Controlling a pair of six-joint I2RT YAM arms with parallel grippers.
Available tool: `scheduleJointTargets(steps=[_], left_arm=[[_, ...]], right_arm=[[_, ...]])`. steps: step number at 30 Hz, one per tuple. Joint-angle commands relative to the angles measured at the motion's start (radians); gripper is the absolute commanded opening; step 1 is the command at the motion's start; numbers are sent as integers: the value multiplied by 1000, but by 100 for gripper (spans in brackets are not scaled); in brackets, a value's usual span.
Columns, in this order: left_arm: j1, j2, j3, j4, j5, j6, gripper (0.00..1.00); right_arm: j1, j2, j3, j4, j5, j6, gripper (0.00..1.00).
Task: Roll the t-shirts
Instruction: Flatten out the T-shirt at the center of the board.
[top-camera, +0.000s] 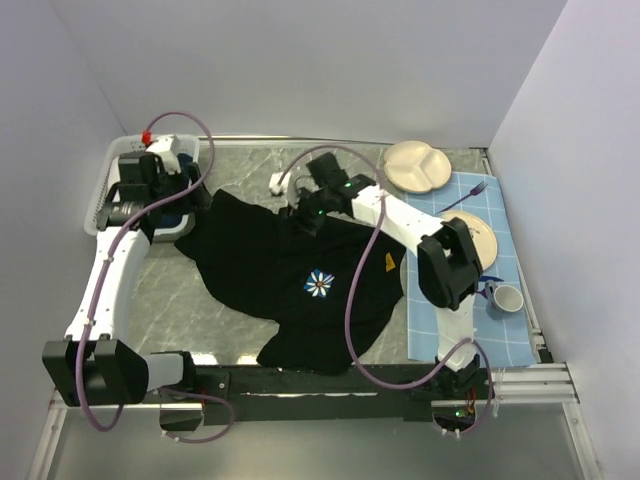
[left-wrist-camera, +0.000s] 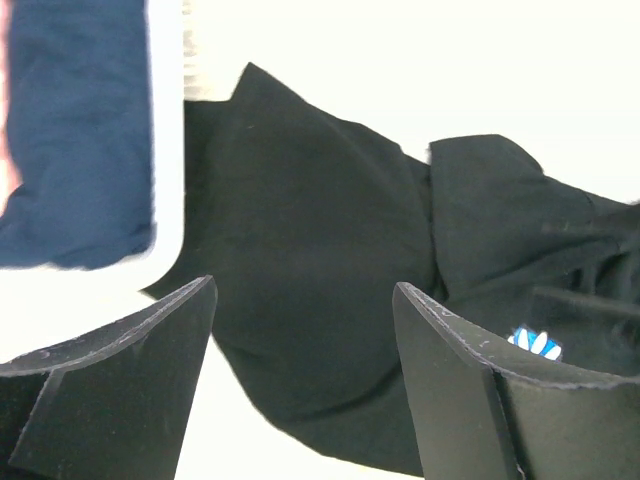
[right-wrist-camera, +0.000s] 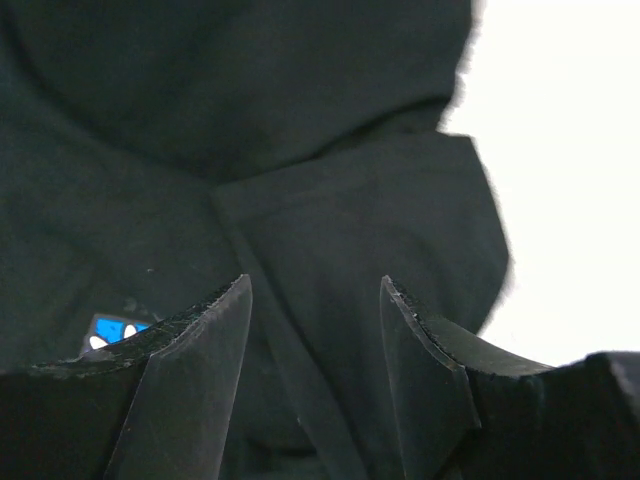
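Black short-sleeved cloth t-shirt (top-camera: 265, 270) partly hidden at 1 o'clock under white right arm (top-camera: 395, 212), tiny yellow mark (top-camera: 387, 262) too small to read, folded blue cloth (left-wrist-camera: 75, 130) blurred, cut off at 9 o'clock, white-and-blue flower print (right-wrist-camera: 112, 332) half hidden behind black right-gripper finger (right-wrist-camera: 190, 400)

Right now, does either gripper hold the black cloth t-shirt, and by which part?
Nothing is held. The left gripper and the right gripper both stand open, with none of the black cloth t-shirt between their fingers.
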Motion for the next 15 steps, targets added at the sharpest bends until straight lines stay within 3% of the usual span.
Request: scheduleJointTargets(steps=[1, 15], left_arm=[[34, -61, -34, 9, -7, -11, 77], [105, -64, -35, 5, 11, -18, 77]], right_arm=[[75, -28, 16, -20, -32, -196, 62], [141, 85, -5, -31, 1, -307, 59]])
